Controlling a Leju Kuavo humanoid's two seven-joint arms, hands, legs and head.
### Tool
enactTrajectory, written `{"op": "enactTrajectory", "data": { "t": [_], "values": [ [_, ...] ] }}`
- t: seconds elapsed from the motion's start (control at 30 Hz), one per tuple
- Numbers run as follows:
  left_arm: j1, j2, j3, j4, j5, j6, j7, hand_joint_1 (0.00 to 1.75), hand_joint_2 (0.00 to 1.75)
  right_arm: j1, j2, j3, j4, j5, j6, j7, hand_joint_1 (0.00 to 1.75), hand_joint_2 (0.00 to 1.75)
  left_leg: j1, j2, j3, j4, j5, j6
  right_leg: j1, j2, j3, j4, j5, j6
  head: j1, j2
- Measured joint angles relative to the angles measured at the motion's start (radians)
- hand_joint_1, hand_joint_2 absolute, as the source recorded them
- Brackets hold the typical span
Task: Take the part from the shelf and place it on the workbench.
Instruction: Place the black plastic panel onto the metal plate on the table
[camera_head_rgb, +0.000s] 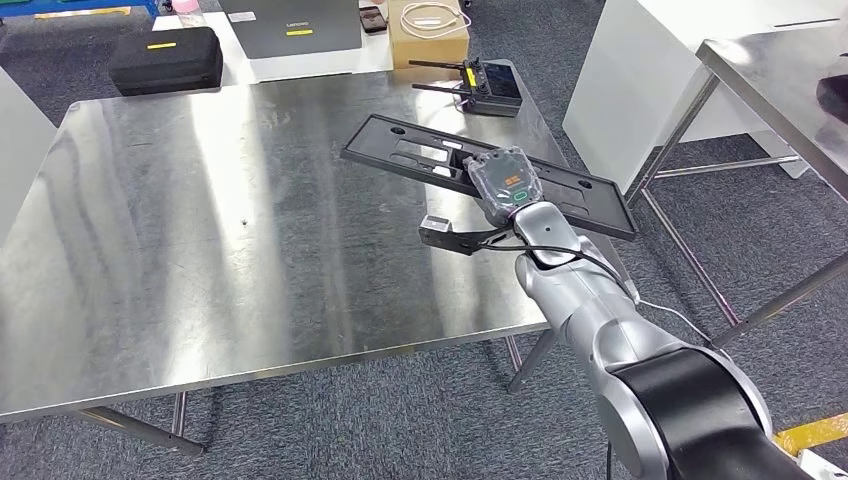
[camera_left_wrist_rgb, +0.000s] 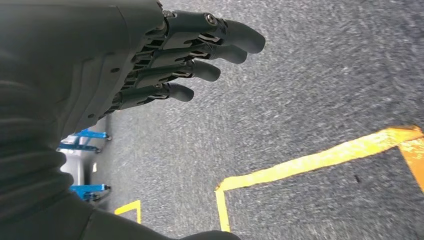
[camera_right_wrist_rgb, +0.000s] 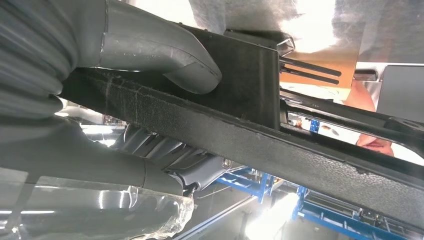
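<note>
The part is a long flat black plastic panel (camera_head_rgb: 420, 150) with cut-outs, lying across the right side of the steel workbench (camera_head_rgb: 200, 230). My right hand (camera_head_rgb: 508, 183) grips it near its middle. In the right wrist view the thick grey thumb (camera_right_wrist_rgb: 165, 55) presses on one face of the black panel (camera_right_wrist_rgb: 300, 155) and the darker fingers (camera_right_wrist_rgb: 165, 155) wrap under the other. I cannot tell whether the panel rests on the steel or hovers just above it. My left hand (camera_left_wrist_rgb: 190, 60) hangs over the grey carpet, its fingers apart and holding nothing.
A black remote controller (camera_head_rgb: 487, 88) lies at the workbench's far right edge, close to the panel's far end. Beyond stand a black case (camera_head_rgb: 165, 58) and a cardboard box (camera_head_rgb: 428, 30). Another steel table (camera_head_rgb: 790, 80) is at the right. Yellow floor tape (camera_left_wrist_rgb: 310, 162) marks the carpet.
</note>
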Motion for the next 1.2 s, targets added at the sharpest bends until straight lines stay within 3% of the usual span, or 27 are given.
{"op": "enactTrajectory", "data": {
  "t": [0.2, 0.3, 0.33, 0.43, 0.5, 0.63, 1.2],
  "values": [
    [0.000, -0.006, 0.000, 0.000, 0.002, -0.002, -0.018, 0.00, 1.75, -0.004, -0.001, 0.005, 0.000, 0.000, 0.004, -0.001, 1.75, 1.75, 0.000, 0.000, 0.000, 0.000, 0.000, 0.000, 0.000, 0.000, 0.000, 0.000, 0.000, 0.000, 0.000, 0.000],
    [0.000, -0.007, 0.000, 0.000, 0.006, -0.003, -0.033, 0.00, 1.75, -0.008, -0.004, 0.015, 0.000, 0.000, 0.012, 0.009, 0.44, 1.75, 0.000, 0.000, 0.000, 0.000, 0.000, 0.000, 0.000, 0.000, 0.000, 0.000, 0.000, 0.000, 0.000, 0.000],
    [0.000, -0.007, 0.000, 0.000, 0.007, -0.006, -0.034, 0.00, 1.75, -0.010, -0.005, 0.019, 0.000, 0.000, 0.016, 0.012, 0.00, 1.31, 0.000, 0.000, 0.000, 0.000, 0.000, 0.000, 0.000, 0.000, 0.000, 0.000, 0.000, 0.000, 0.000, 0.000],
    [0.000, -0.007, 0.000, 0.000, 0.002, -0.006, -0.016, 0.00, 1.75, -0.020, -0.009, 0.033, 0.000, 0.000, 0.034, 0.019, 0.00, 0.00, 0.000, 0.000, 0.000, 0.000, 0.000, 0.000, 0.000, 0.000, 0.000, 0.000, 0.000, 0.000, 0.000, 0.000],
    [0.000, -0.007, 0.000, 0.000, -0.007, -0.003, -0.002, 0.00, 1.75, -0.029, -0.011, 0.039, 0.000, -0.001, 0.048, 0.024, 0.00, 0.00, 0.000, 0.000, 0.000, 0.000, 0.000, 0.000, 0.000, 0.000, 0.000, 0.000, 0.000, 0.000, 0.000, 0.000],
    [0.000, -0.007, -0.001, 0.000, -0.017, 0.000, 0.007, 0.00, 0.00, -0.043, -0.011, 0.040, 0.000, -0.013, 0.068, 0.028, 0.00, 0.00, 0.000, 0.000, 0.000, 0.000, 0.000, 0.000, 0.000, 0.000, 0.000, 0.000, 0.000, 0.000, 0.000, 0.000],
    [0.001, -0.007, -0.029, 0.000, -0.064, -0.010, 0.034, 0.00, 0.00, -0.059, -0.035, -0.005, 0.000, -0.051, 0.087, 0.037, 0.00, 0.00, 0.000, 0.000, 0.001, 0.000, 0.000, 0.000, 0.000, 0.000, 0.000, 0.000, 0.000, 0.000, 0.000, 0.000]
  ]
}}
